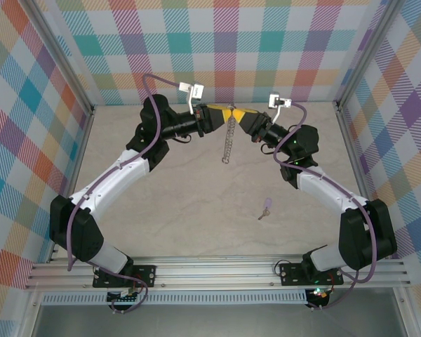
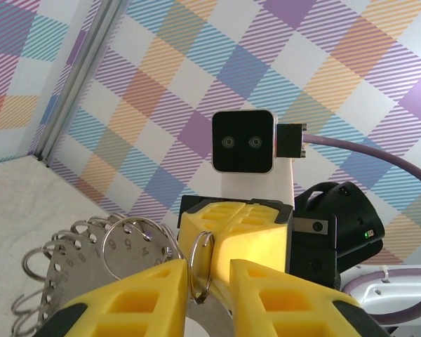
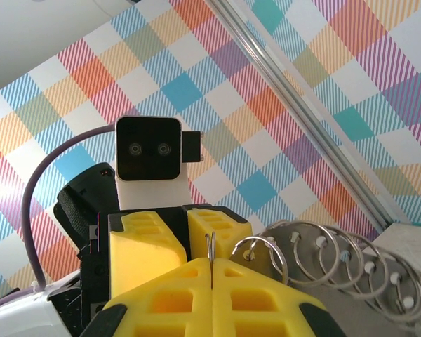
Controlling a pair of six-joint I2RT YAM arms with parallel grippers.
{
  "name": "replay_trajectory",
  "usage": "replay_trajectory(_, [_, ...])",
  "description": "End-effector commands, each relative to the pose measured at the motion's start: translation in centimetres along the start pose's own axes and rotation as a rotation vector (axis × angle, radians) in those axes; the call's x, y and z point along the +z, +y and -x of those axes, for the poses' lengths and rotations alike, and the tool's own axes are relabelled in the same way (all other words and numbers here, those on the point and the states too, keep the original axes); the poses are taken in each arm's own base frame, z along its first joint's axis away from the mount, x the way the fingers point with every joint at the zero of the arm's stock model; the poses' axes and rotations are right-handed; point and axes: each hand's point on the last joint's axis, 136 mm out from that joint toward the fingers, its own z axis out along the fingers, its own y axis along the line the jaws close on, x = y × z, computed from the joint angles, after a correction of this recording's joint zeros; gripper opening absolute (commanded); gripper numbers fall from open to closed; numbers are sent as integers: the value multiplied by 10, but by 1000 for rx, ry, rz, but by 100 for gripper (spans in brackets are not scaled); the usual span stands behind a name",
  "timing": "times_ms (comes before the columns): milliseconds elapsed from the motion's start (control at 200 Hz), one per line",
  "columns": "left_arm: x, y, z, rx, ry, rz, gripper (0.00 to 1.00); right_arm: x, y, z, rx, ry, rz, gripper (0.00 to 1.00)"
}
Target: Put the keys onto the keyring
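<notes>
Keyring (image 1: 228,137) gripped by right hand (image 1: 242,116), key (image 1: 266,208) on table (image 1: 182,203)

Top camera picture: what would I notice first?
The yellow left gripper and right gripper meet nose to nose at the far side of the table, the silvery keyring dangling between them. Then the tiny lilac key, lying alone nearer the right arm.

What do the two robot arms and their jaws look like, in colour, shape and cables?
The left arm and right arm have white shells between bulky black joints. A purple cable runs along each. The jaws are blocky yellow wedges with square hollows. Each wrist carries a small camera, black-faced with two lenses, on a white mount.
</notes>
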Motion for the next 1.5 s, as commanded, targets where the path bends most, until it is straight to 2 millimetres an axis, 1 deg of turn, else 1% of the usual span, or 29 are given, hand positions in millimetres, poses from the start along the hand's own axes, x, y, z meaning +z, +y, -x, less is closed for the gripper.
replay_trajectory(0, [-6,-24,18,77,-57,-32,21,0,20,10,-62,-30,44,0])
replay_trajectory(335, [-5,-25,18,77,-54,-41,9,0,20,10,-64,-30,45,0])
replay_trajectory(445, [-5,-26,16,76,-47,-50,0,1,19,10,-60,-29,43,0])
replay_trajectory(585, [-3,-25,13,88,-30,-51,0,2,16,10,-48,-26,32,0])
replay_trajectory(605, [-3,-24,12,91,-26,-48,0,2,14,10,-43,-25,27,5])
replay_trajectory(650, [-4,-24,11,107,-10,-40,0,1,12,10,-40,-24,12,20])
replay_trajectory(715, [-4,-24,9,146,15,-28,0,-5,9,10,-42,-22,-19,34])
replay_trajectory(755, [-5,-24,6,169,40,-20,0,-11,7,12,-45,-27,-43,40])
replay_trajectory(795, [-6,-25,5,193,63,-16,0,-18,4,15,-48,-34,-68,42])
replay_trajectory(900, [-8,-28,0,256,129,-20,0,-35,3,23,-55,-31,-111,43])
replay_trajectory(995, [-8,-31,-6,300,201,-37,0,-43,6,22,-64,9,-128,42])
replay_trajectory(1095, [-8,-34,-11,328,264,-59,0,-43,16,15,-85,91,-114,41])
replay_trajectory(1110, [-9,-33,-16,317,286,-58,0,-43,17,14,-86,101,-110,41])
replay_trajectory(1230, [-9,-37,-19,321,325,-91,0,-40,29,5,-96,185,-61,40])
replay_trajectory(1295, [-8,-40,-21,316,346,-113,0,-39,35,4,-106,210,-31,40])
replay_trajectory(1325, [-8,-40,-22,314,357,-124,0,-39,32,1,-83,227,-39,40])
replay_trajectory(1495, [-7,-43,-25,299,388,-158,0,-37,34,-3,-72,249,-20,40])
